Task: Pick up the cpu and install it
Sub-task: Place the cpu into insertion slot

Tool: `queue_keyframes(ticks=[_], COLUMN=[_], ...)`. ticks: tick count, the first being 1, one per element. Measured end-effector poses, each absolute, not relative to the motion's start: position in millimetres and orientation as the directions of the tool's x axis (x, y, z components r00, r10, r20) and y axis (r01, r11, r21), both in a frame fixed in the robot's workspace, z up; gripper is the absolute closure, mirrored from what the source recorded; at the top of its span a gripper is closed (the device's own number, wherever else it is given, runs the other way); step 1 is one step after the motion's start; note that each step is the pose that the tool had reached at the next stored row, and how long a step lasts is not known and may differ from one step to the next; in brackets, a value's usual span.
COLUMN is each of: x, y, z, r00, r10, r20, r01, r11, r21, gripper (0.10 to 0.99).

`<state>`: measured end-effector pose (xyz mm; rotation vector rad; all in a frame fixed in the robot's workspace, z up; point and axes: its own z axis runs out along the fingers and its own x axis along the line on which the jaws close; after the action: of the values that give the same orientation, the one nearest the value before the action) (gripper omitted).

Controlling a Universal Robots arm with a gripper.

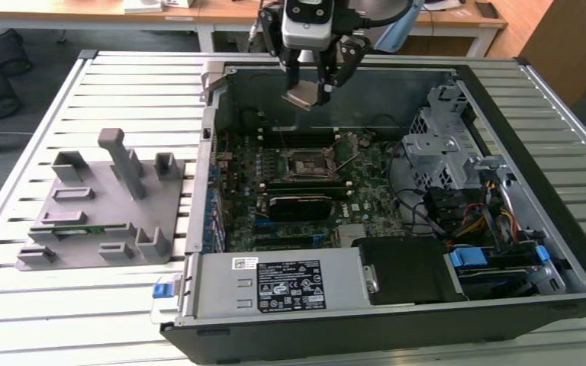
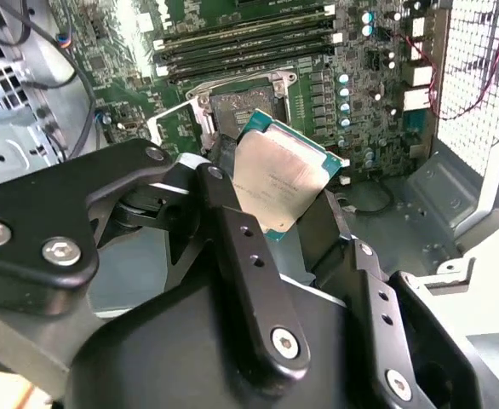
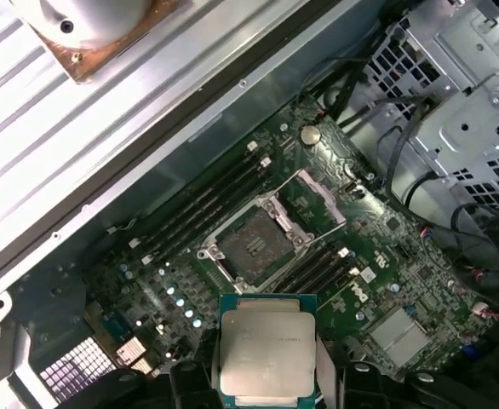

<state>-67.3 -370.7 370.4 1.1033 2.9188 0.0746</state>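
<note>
The cpu (image 1: pixel 301 100), a flat square chip with a pale silvery top, hangs in the air above the far part of the open computer case. My gripper (image 1: pixel 319 84) is shut on it, one black finger on each side. The same chip (image 2: pixel 277 183) sits between the black fingers (image 2: pixel 232 230) in the second wrist view, tilted, and it appears again (image 3: pixel 265 349) in the first wrist view. Below it lies the open, empty motherboard socket (image 3: pixel 256 245), its metal frame and lever raised. In the exterior view the socket (image 1: pixel 305 161) is nearer the camera than the gripper.
Memory slots (image 1: pixel 298 184) and a black heatsink (image 1: pixel 298 206) lie by the socket. A metal drive cage (image 1: pixel 444 137) and cables (image 1: pixel 466 213) fill the case on the exterior view's right. A grey fixture plate (image 1: pixel 104 206) with a green strip (image 1: pixel 69 229) rests on the slatted table.
</note>
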Motion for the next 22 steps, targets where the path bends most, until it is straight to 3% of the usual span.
queue_keyframes(ticks=[22], x=[-67.3], y=[-370.4], z=[367.5], r00=[-0.509], r10=[0.861], r20=[-0.002], r01=[0.86], r11=[0.508], r21=[0.052], gripper=[0.549])
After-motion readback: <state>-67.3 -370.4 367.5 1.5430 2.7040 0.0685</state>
